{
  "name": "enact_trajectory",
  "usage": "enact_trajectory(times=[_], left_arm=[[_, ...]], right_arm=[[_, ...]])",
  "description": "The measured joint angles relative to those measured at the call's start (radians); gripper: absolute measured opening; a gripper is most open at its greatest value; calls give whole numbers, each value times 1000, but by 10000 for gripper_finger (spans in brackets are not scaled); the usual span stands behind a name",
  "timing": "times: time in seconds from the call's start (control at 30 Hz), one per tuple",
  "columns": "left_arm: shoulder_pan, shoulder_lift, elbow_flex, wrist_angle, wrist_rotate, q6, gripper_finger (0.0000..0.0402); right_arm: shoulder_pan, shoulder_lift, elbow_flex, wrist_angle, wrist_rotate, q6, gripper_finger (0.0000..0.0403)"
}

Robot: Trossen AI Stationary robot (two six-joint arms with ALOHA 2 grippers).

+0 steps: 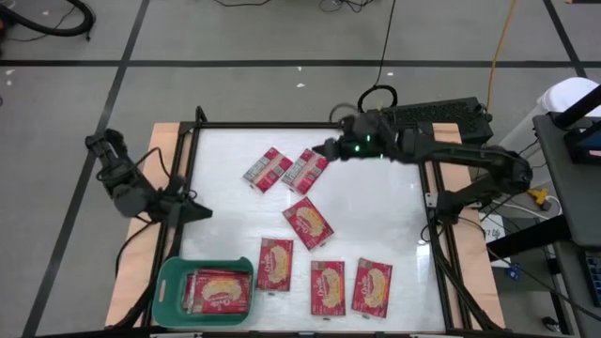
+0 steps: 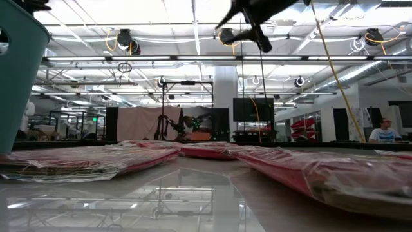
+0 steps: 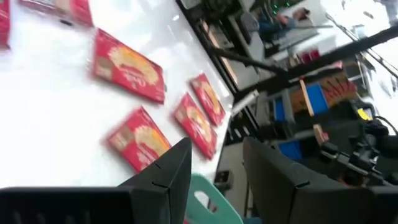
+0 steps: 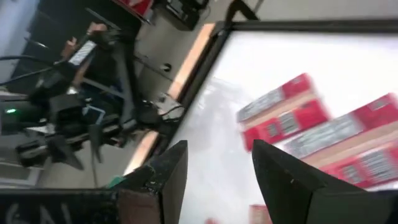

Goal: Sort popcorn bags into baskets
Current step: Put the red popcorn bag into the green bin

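Right pincer [image 1: 320, 150] open over far popcorn bags [image 1: 306, 170] — empty

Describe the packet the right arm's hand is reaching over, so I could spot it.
Start at the white table and find the right hand near its far edge. Two popcorn bags lie there side by side; it's the one under that hand, its grey-white back panel up.

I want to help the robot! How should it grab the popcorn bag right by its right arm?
That bag lies flat, grey back up, almost touching another bag. Probably best to come straight down from above and pinch across its narrow width, near the end away from the neighbour. The right end effector hovers open at that corner.
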Motion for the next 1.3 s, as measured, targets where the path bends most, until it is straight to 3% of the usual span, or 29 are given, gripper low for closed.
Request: enact_trajectory(times=[0.33, 0.57, 0.73, 1.07, 1.3], left_arm=[[178, 95, 0, 72, 86, -43, 147], [311, 193, 0, 178, 88, -46, 147], [397, 280, 0, 243, 119, -46, 147], [505, 446, 0, 429, 182, -35, 147], [585, 486, 0, 452, 270, -6, 147]], right_arm=[[-347, 83, 0, -34, -361, -134, 171], [-430, 205, 0, -30, -563, -263, 171], [-448, 294, 0, -19, -567, -360, 189], [-447, 466, 0, -14, -507, -559, 272], [-442, 544, 0, 61, -484, -672, 282]])
